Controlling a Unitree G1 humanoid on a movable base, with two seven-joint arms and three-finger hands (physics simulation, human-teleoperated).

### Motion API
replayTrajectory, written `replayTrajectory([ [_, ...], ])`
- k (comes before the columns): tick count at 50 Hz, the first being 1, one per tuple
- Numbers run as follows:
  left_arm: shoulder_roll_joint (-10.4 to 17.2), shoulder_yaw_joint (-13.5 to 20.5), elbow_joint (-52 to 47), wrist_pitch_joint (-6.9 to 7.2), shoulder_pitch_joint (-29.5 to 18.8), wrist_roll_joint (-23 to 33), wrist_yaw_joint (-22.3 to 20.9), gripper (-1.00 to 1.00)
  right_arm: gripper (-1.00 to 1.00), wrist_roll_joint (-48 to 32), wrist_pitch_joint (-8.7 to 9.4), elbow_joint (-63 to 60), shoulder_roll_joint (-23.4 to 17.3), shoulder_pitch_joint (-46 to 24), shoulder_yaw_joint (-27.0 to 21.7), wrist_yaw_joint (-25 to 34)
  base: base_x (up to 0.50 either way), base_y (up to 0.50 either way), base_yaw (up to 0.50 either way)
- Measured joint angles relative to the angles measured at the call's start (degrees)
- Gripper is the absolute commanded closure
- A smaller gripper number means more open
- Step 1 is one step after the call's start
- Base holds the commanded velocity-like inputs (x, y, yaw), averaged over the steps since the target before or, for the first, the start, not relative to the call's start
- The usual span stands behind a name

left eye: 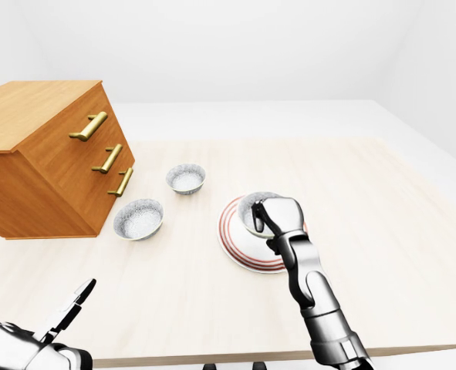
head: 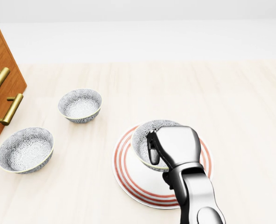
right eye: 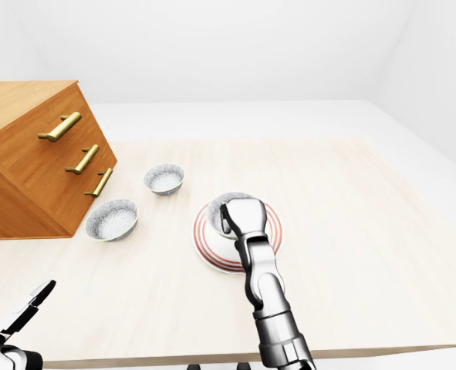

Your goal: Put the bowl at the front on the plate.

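A patterned grey bowl (head: pixel 143 138) is over the middle of a white plate with red rings (head: pixel 128 181), near the centre of the table. My right hand (head: pixel 152 148) is shut on the bowl's right rim, one finger inside and the palm outside. Whether the bowl rests on the plate or hangs just above it cannot be told. My left hand (left eye: pixel 67 307) sits low at the bottom left of the left-eye view, fingers stretched out and open, holding nothing and far from the plate.
Two more patterned bowls (head: pixel 80 105) (head: pixel 25 149) stand to the plate's left. A wooden drawer chest with brass handles (left eye: pixel 50 162) is tilted at the table's left side. The table's near edge (left eye: pixel 212 356) runs along the bottom.
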Motion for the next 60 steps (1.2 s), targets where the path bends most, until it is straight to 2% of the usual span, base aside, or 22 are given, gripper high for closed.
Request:
replayTrajectory([
  [47, 0.0, 0.3, -0.7, 0.0, 0.0, -0.1, -0.1, -1.0, 1.0, 2.8, 0.0, 4.9, -0.8, -1.1, -0.4, -3.1, 0.0, 0.0, 0.0],
  [49, -0.1, 0.3, -0.8, 0.0, 0.0, -0.2, -0.1, -1.0, 0.14, 3.0, 0.0, 4.9, -0.8, -1.2, -0.4, -3.4, 0.0, 0.0, 0.0],
  [50, -0.1, 0.3, -0.8, 0.0, 0.0, -0.2, -0.1, -1.0, -1.0, 3.1, 0.0, 4.9, -0.8, -1.2, -0.4, -3.6, 0.0, 0.0, 0.0],
  [60, -0.1, 0.3, -0.7, 0.0, 0.0, -0.2, -0.2, -1.0, -1.0, 3.7, 0.0, 4.9, -1.0, -1.5, -0.4, -5.0, 0.0, 0.0, 0.0],
])
